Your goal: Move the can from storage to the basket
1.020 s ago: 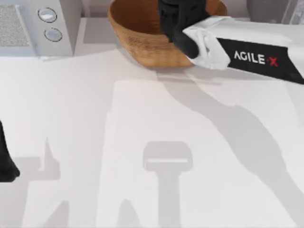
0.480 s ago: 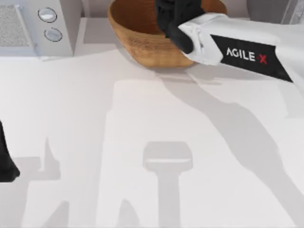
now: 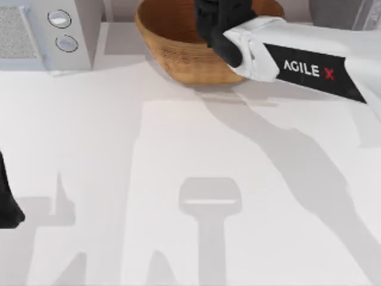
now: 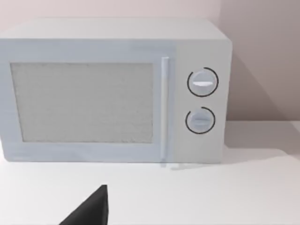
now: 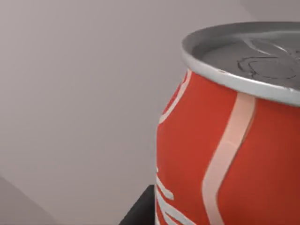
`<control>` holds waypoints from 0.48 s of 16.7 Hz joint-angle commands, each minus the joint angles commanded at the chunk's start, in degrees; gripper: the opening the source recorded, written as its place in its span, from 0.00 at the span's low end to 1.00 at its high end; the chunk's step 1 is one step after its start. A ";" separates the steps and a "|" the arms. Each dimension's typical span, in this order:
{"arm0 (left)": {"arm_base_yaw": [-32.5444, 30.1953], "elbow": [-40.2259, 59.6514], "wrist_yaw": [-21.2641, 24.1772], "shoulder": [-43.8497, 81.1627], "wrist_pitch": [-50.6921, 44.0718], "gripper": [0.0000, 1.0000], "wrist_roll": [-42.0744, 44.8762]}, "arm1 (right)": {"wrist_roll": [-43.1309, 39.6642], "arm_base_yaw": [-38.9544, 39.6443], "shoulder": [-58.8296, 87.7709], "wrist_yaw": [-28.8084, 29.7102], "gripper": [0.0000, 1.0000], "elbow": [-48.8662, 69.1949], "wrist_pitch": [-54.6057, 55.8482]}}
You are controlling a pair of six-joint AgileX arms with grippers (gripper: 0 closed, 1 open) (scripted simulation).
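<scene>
Our right tool (image 3: 217, 21) hangs over the tan woven wicker basket (image 3: 178, 56) at the worktop's (image 3: 178, 149) far edge. The red drink can (image 5: 225, 154) sits right up against its wrist camera (can't tell if it's pinched). Left tool (image 3: 9, 205) is parked at the left edge.

A white microwave (image 4: 112, 89) stands on the white counter (image 4: 211, 192), against a pale wall (image 4: 262, 56). Its door takes up most of the front, with a grey speckled window (image 4: 82, 102) framed in white. A slim vertical handle (image 4: 164, 110) runs along the door's edge beside the control panel. On that panel sit two round silver knobs, the upper knob (image 4: 202, 82) right above the lower knob (image 4: 200, 120). The door is closed. At the picture's edge, a dark wedge of the left claw (image 4: 91, 210) pokes in over the counter, well short of the microwave.
</scene>
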 joint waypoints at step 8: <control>0.00 0.00 0.00 0.00 0.00 1.00 0.00 | 0.00 0.00 0.00 0.00 1.00 0.00 0.00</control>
